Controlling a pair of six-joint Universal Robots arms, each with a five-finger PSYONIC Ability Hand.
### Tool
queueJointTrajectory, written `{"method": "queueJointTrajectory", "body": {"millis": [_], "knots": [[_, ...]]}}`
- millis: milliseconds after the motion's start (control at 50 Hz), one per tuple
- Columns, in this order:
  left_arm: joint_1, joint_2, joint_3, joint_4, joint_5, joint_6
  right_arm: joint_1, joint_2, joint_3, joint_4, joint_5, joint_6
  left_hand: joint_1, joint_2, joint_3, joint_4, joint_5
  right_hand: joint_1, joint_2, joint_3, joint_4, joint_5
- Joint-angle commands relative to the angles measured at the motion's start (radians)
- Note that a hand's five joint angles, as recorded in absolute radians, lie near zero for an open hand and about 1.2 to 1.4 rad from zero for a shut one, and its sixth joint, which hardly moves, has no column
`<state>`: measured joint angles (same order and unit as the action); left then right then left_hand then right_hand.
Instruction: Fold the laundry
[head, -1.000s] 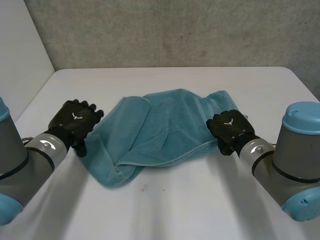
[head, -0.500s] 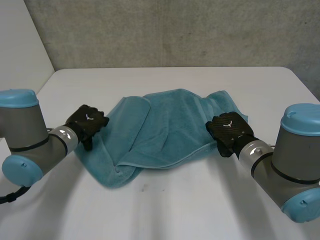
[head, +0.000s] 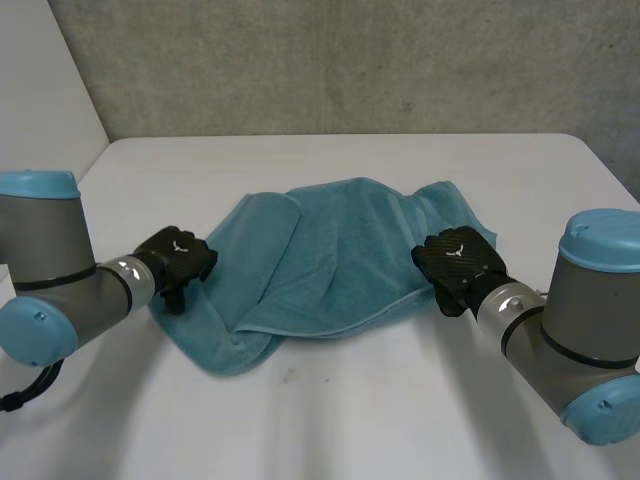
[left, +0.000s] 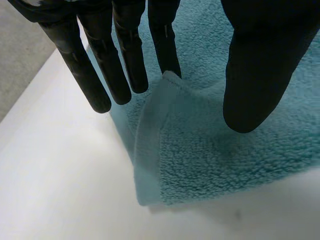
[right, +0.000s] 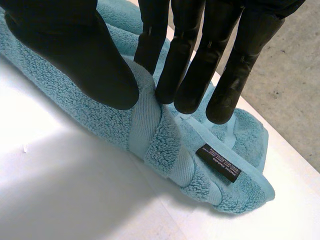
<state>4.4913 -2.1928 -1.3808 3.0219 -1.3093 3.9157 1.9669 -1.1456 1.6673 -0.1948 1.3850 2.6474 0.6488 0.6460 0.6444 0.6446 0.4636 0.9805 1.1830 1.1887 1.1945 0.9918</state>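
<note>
We see the teal towel (head: 330, 250) lying crumpled and loosely folded mid-frame on the white surface (head: 330, 420). One flap is turned over along its lower-left side.

Left hand (head: 178, 262) sits at the towel's left edge, centre-left of frame. In its wrist view the fingers (left: 127, 55) are straight and the thumb (left: 257, 70) is spread well apart from them, so we read it as not gripping. A raised ridge of the hem comes up to one fingertip, and the thumb tip is over the pile beside it.

Right hand (head: 455, 262) is at the towel's right end, centre-right of frame. In its wrist view the thumb (right: 75, 55) is on one side of a bunched hem band and the fingers (right: 187, 60) on the other, clamped on the towel. A black label (right: 218, 162) lies on the towel just past those fingertips.
</note>
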Motion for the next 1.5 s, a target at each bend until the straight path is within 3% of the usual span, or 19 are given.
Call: {"method": "queueJointTrajectory", "body": {"millis": [20, 220, 240, 260, 380, 580, 620, 640, 700, 1100, 1220, 1300, 1400, 1500], "knots": [[-0.001, -0.001, -0.011, -0.029, -0.019, 0.004, 0.001, 0.0, 0.0, 0.0, 0.0, 0.0, 0.096, 0.099, 0.1, 0.1, 0.107, 0.416, 0.213, 0.208, 0.202, 0.23], [-0.011, 0.031, -0.021, -0.035, -0.082, 0.007, 0.0, 0.0, -0.001, 0.0, 0.0, 0.0, 0.484, 0.486, 0.488, 0.488, 0.494, 0.416, 0.213, 0.208, 0.202, 0.23], [-0.012, 0.036, -0.024, -0.034, -0.094, 0.008, 0.0, 0.0, -0.001, 0.0, 0.0, 0.002, 0.539, 0.542, 0.543, 0.543, 0.55, 0.416, 0.213, 0.208, 0.202, 0.23], [-0.012, 0.06, -0.041, -0.029, -0.131, 0.008, 0.0, -0.002, -0.001, 0.001, 0.0, 0.002, 0.743, 0.746, 0.747, 0.747, 0.754, 0.416, 0.213, 0.208, 0.202, 0.23], [-0.015, 0.126, -0.09, 0.008, -0.206, 0.007, -0.002, -0.003, -0.009, 0.012, 0.0, 0.003, 0.747, 0.75, 0.752, 0.752, 0.758, 0.416, 0.213, 0.208, 0.202, 0.23], [-0.02, 0.266, -0.273, 0.167, -0.194, 0.002, 0.001, -0.016, -0.021, 0.052, 0.008, 0.005, 0.747, 0.75, 0.752, 0.752, 0.758, 0.416, 0.213, 0.208, 0.202, 0.23], [-0.024, 0.277, -0.293, 0.186, -0.191, -0.002, 0.001, -0.014, -0.021, 0.052, 0.006, 0.005, 0.512, 0.514, 0.516, 0.516, 0.522, 0.416, 0.213, 0.208, 0.202, 0.23], [-0.03, 0.289, -0.31, 0.201, -0.188, -0.004, 0.001, -0.013, -0.02, 0.052, 0.005, 0.005, 0.228, 0.231, 0.233, 0.232, 0.239, 0.416, 0.213, 0.208, 0.202, 0.23], [-0.04, 0.301, -0.323, 0.212, -0.182, -0.004, 0.003, -0.01, -0.015, 0.054, 0.0, 0.005, 0.005, 0.008, 0.01, 0.01, 0.016, 0.416, 0.213, 0.208, 0.202, 0.23], [-0.07, 0.231, -0.337, 0.206, -0.177, -0.002, 0.003, -0.003, -0.011, 0.052, -0.001, 0.003, -0.036, -0.033, -0.032, -0.032, -0.025, 0.416, 0.213, 0.208, 0.202, 0.23], [-0.057, 0.16, -0.32, 0.218, -0.179, -0.001, 0.001, -0.003, -0.012, 0.052, -0.001, 0.003, 0.219, 0.222, 0.223, 0.223, 0.23, 0.416, 0.213, 0.208, 0.202, 0.23], [-0.057, 0.171, -0.316, 0.219, -0.179, -0.002, 0.001, -0.003, -0.017, 0.052, 0.0, 0.003, 0.746, 0.749, 0.75, 0.75, 0.757, 0.416, 0.213, 0.208, 0.202, 0.23], [-0.067, 0.228, -0.314, 0.238, -0.182, -0.009, 0.001, -0.017, -0.026, 0.067, 0.009, 0.003, 0.747, 0.75, 0.752, 0.752, 0.758, 0.416, 0.213, 0.208, 0.202, 0.23], [-0.061, 0.349, -0.334, 0.333, -0.186, -0.025, 0.003, -0.077, -0.056, 0.252, 0.008, 0.006, 0.747, 0.75, 0.752, 0.752, 0.758, 0.416, 0.213, 0.208, 0.202, 0.23]]}}
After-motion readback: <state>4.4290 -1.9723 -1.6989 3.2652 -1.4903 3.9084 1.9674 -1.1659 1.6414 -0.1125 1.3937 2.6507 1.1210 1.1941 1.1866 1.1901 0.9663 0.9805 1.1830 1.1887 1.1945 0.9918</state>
